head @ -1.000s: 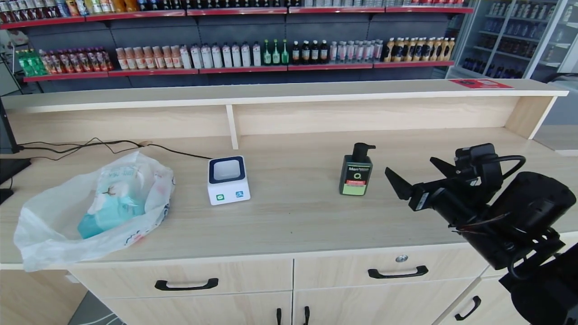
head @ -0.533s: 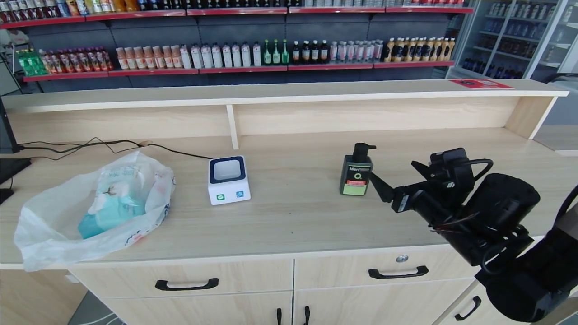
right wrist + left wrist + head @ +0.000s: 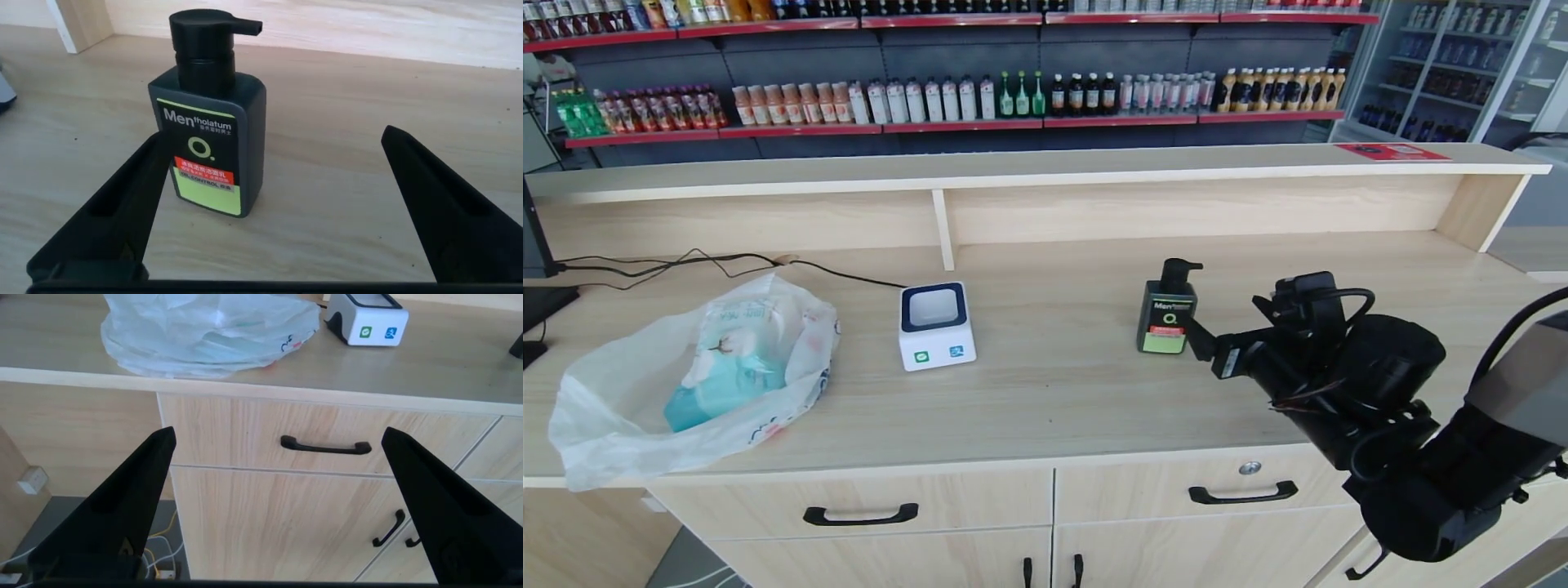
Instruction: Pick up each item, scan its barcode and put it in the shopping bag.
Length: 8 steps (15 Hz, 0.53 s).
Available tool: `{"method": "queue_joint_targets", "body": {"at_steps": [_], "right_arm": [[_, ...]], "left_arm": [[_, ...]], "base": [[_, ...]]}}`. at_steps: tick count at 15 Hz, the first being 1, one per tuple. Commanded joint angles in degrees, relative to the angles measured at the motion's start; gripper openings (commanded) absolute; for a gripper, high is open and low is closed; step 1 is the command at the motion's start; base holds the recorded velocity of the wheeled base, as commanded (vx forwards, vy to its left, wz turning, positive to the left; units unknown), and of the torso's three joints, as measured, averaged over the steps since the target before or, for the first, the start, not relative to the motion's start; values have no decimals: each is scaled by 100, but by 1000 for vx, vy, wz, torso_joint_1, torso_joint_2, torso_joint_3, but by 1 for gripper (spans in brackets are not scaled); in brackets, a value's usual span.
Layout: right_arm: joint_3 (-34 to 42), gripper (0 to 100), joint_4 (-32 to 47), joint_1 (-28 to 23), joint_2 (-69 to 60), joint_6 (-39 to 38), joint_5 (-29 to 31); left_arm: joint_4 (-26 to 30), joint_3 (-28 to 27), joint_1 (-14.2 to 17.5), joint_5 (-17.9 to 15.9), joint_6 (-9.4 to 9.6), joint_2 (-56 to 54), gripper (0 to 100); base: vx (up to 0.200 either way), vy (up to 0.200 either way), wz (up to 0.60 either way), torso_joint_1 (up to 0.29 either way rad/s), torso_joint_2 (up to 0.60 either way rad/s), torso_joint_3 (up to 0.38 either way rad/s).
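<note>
One item stands loose on the wooden counter (image 3: 1054, 384): a dark pump bottle (image 3: 1167, 309) w/ green label, upright, to the right of the white barcode scanner (image 3: 935, 325) and well apart from it. The R gripper (image 3: 1223, 320) is just beside the bottle on its right, jaws wide open and holding nothing. The near fingertip is close to the bottle wall; I can't tell if they touch. From the R wrist cam the bottle sits ahead of the gap, nearer one finger. The shopping bag (image 3: 686, 384), translucent plastic, lies at the counter's left end w/ a teal pack (image 3: 731, 367) inside. The L gripper (image 3: 278, 433) is low, in front of the drawer handle (image 3: 324, 446), jaws spread and empty.
</note>
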<state>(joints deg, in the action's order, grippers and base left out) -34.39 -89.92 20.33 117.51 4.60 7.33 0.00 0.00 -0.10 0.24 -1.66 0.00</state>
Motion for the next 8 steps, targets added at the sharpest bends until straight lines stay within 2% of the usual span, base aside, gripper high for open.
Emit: {"method": "queue_joint_targets", "body": {"at_steps": [1,2,8], "right_arm": [[-235,100,-8,-3,159,-3,94],[-261,100,-8,-3,176,-38,340],[-428,100,-8,-3,308,-117,428]], "left_arm": [[0,0,10,2,-1,0,100],[0,0,10,2,-1,0,100],[0,0,10,2,-1,0,100]], "base": [[0,0,0,0,0,0],[0,0,0,0,0,0],[0,0,0,0,0,0]]}}
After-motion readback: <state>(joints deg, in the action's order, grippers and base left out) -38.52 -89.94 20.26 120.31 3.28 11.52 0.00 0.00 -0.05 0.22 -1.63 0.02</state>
